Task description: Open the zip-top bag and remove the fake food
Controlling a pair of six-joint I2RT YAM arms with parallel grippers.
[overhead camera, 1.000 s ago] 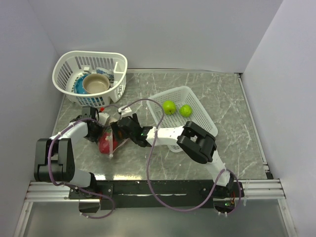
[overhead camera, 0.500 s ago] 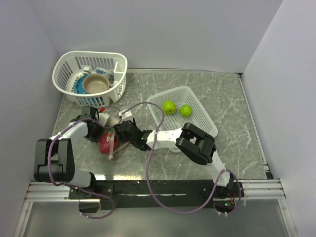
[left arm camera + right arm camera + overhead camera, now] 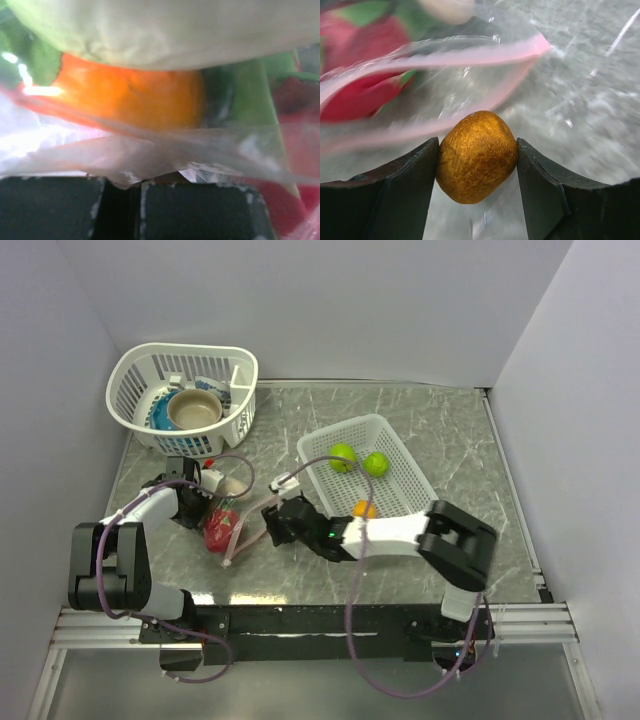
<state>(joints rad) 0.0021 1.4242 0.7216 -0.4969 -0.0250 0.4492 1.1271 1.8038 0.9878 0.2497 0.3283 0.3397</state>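
Vs. a sec ago my right arm (image 3: 400, 532) has pulled back toward the right. Its jaws are out of the bag mouth now, clamped on a golden-brown ball (image 3: 476, 156) of fake food, just off the pink zip strip (image 3: 470, 55). The zip-top bag (image 3: 224, 530) lies on the surface (image 3: 450, 430) left of centre, w/ a red piece (image 3: 217, 528) and an orange piece (image 3: 135, 95) inside. Left jaws are together, pinching the bag film, same as before. Farther right: white basket (image 3: 408, 462) w/ 2 lime-green balls (image 3: 343, 456). Far left: round basket (image 3: 128, 378), tan bowl (image 3: 193, 408) on blue plate (image 3: 158, 418).
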